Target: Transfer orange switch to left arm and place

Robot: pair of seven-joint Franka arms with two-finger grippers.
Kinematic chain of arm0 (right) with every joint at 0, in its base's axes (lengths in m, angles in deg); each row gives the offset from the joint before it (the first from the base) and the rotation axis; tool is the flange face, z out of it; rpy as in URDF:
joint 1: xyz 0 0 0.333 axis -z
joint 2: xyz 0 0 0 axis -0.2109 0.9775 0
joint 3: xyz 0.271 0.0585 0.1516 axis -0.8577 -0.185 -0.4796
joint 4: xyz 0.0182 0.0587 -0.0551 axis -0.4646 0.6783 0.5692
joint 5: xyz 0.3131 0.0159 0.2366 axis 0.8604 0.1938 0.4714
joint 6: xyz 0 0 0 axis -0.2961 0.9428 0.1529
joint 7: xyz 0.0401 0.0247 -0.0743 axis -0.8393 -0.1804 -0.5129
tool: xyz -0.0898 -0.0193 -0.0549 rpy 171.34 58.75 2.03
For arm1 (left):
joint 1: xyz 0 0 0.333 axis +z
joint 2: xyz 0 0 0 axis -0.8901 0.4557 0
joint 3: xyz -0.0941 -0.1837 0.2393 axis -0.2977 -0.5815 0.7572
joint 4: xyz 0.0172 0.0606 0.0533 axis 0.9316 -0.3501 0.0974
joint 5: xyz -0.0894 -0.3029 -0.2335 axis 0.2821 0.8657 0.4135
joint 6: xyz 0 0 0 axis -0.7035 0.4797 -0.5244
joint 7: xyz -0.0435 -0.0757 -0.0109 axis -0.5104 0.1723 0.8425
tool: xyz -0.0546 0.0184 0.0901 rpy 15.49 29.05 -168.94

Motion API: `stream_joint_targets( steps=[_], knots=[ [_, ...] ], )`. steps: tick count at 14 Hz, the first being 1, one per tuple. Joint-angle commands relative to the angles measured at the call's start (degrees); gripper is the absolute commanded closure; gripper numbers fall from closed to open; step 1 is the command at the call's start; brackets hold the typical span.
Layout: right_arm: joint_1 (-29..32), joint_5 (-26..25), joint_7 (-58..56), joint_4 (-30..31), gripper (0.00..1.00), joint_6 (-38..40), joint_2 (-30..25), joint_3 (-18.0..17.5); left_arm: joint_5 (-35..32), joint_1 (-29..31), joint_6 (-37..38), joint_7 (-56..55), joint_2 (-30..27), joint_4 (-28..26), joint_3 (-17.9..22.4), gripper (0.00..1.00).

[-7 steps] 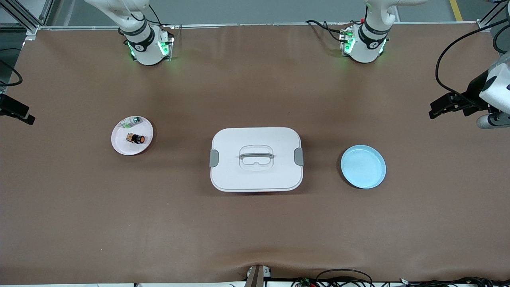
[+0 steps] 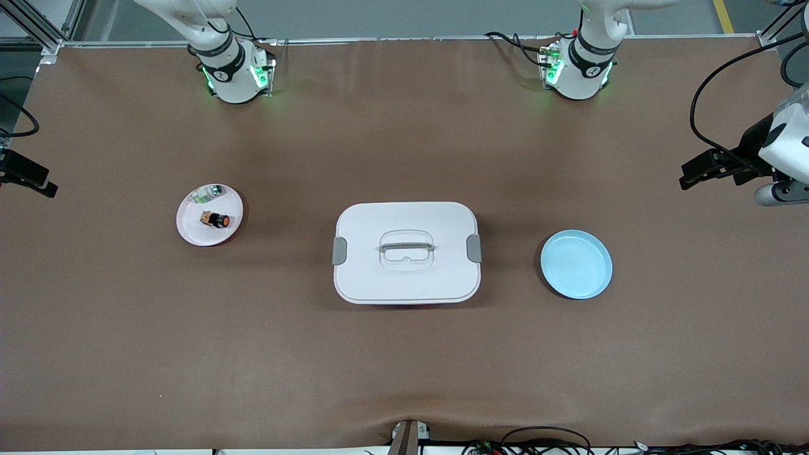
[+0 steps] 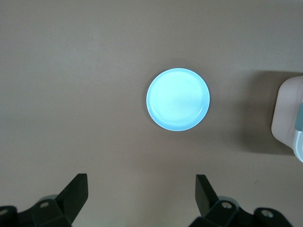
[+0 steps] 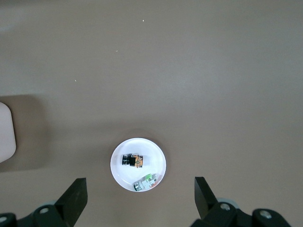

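Observation:
The orange switch [image 2: 216, 220] [image 4: 132, 161] lies on a small white plate [image 2: 194, 231] [image 4: 154, 163] toward the right arm's end of the table. The large white box [image 2: 407, 272] stands mid-table with its lid on. My right gripper [image 4: 140, 185] [image 2: 43, 182] hangs high over the table beside that plate, open and empty. My left gripper [image 3: 142, 182] [image 2: 695, 172] hangs high near a light blue plate [image 2: 576, 263] [image 3: 178, 99], also open with nothing between its fingers.
A small white-and-green part [image 2: 212, 191] [image 4: 146, 182] shares the white plate with the switch. The blue plate holds nothing and lies toward the left arm's end of the table. The box's edge [image 3: 289, 118] [image 4: 5, 132] shows in both wrist views. Cables run along the table's edges.
Both grippers have shifted very slightly at the edges of the front view. Nothing on the table has moved.

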Motion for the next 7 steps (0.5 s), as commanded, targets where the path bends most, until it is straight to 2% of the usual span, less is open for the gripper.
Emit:
stream_joint_targets(
  steps=[1, 7],
  knots=[
    [-0.05, -0.99, 0.65, 0.21, 0.00, 0.39, -0.45, -0.46, -0.56, 0.35, 1.29, 0.63, 0.66, 1.33, -0.13, 0.00],
    [0.21, -0.82, 3.03, -0.32, 0.00, 0.65, -0.45, -0.38, -0.56, 0.26, 1.29, 0.36, 0.66, 1.42, -0.13, 0.00]
  ],
)
